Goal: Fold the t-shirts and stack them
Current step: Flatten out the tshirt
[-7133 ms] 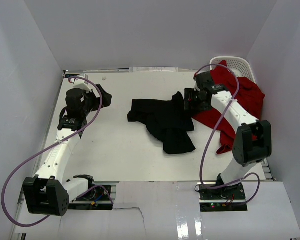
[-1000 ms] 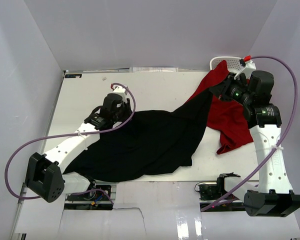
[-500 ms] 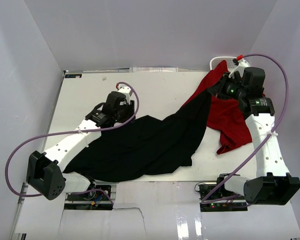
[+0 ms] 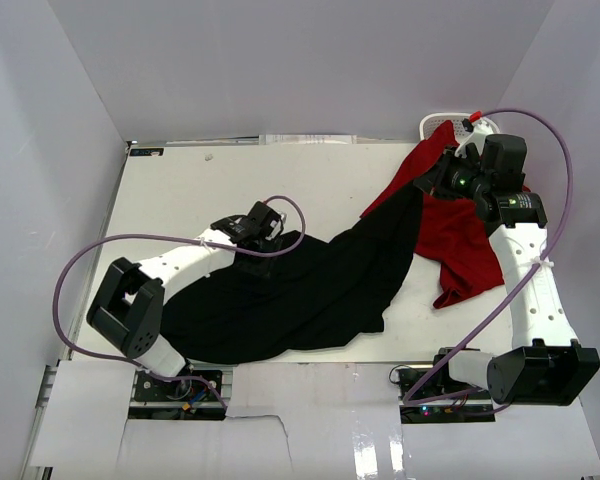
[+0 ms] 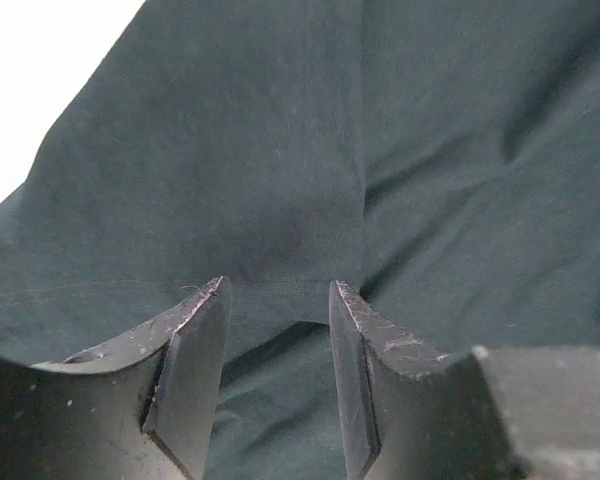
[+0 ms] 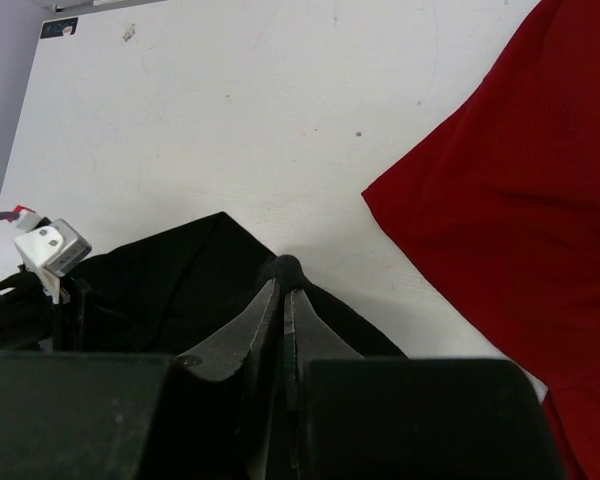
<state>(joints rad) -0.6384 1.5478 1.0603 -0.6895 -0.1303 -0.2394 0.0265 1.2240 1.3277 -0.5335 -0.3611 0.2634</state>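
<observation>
The black t-shirt (image 4: 300, 290) lies spread across the table from the near left up to the far right. There my right gripper (image 4: 435, 183) holds one of its corners lifted. In the right wrist view that gripper (image 6: 285, 285) is shut, with a pinch of black t-shirt (image 6: 160, 280) bulging at its tips. My left gripper (image 4: 268, 222) hovers over the shirt's upper left edge. In the left wrist view this gripper (image 5: 277, 290) is open, the black t-shirt (image 5: 280, 150) lying loose under the gap. The red t-shirt (image 4: 470, 240) (image 6: 520, 200) is heaped at the right.
A white lattice basket (image 4: 432, 122) stands in the far right corner, partly under the red cloth. Bare white table (image 4: 310, 180) stretches behind the black shirt. Grey walls close in on the left, back and right. Purple cables loop off both arms.
My left gripper has partly closed and shifted a little right and nearer; its arm has swung round. The right gripper keeps its hold, nearly still.
</observation>
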